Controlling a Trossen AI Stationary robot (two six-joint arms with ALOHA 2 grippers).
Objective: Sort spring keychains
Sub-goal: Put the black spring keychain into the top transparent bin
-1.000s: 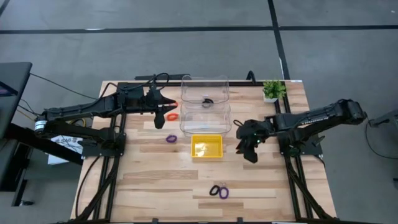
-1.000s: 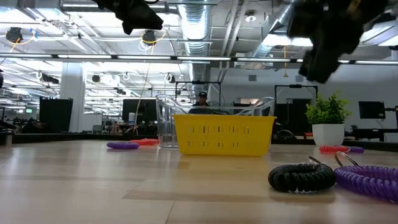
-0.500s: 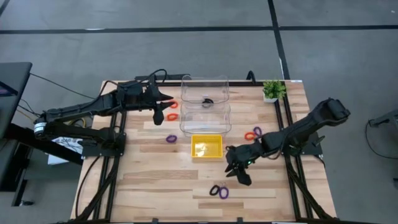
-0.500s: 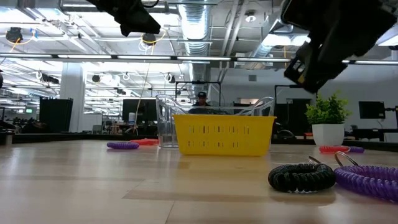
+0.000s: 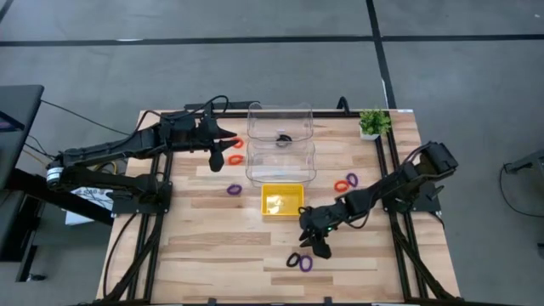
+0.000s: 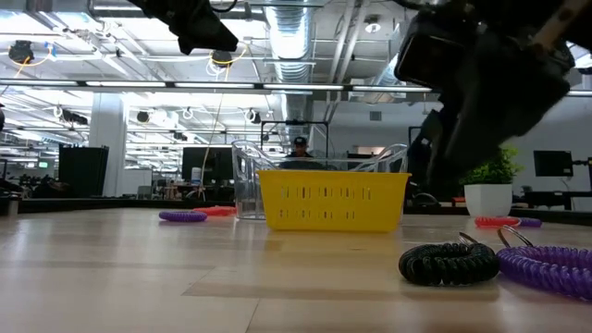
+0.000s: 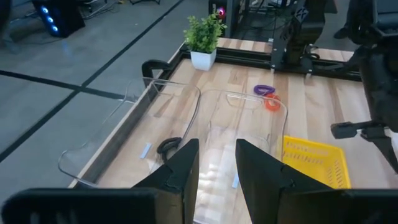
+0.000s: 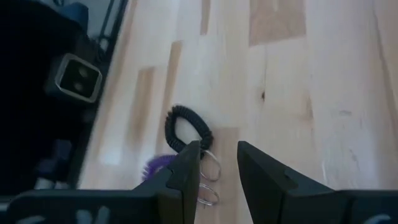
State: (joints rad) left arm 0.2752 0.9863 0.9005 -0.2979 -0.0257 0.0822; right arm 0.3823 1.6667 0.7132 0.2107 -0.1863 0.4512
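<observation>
wooden table (image 5: 212, 246), near edge: black spring keychain (image 5: 293, 259) touching purple spring keychain (image 5: 306, 263). right gripper (image 5: 316, 246) just above, fingers parted, empty; best lowered astride the black coil only. farther: yellow tray (image 5: 282, 201); left gripper (image 5: 216, 161) parted, empty.

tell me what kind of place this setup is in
Probably an open-plan robotics lab or industrial workspace. The low view shows exposed ceiling ducts and strip lights above rows of monitors, with a person seated behind. The wooden table stands on a bare grey floor.
</observation>
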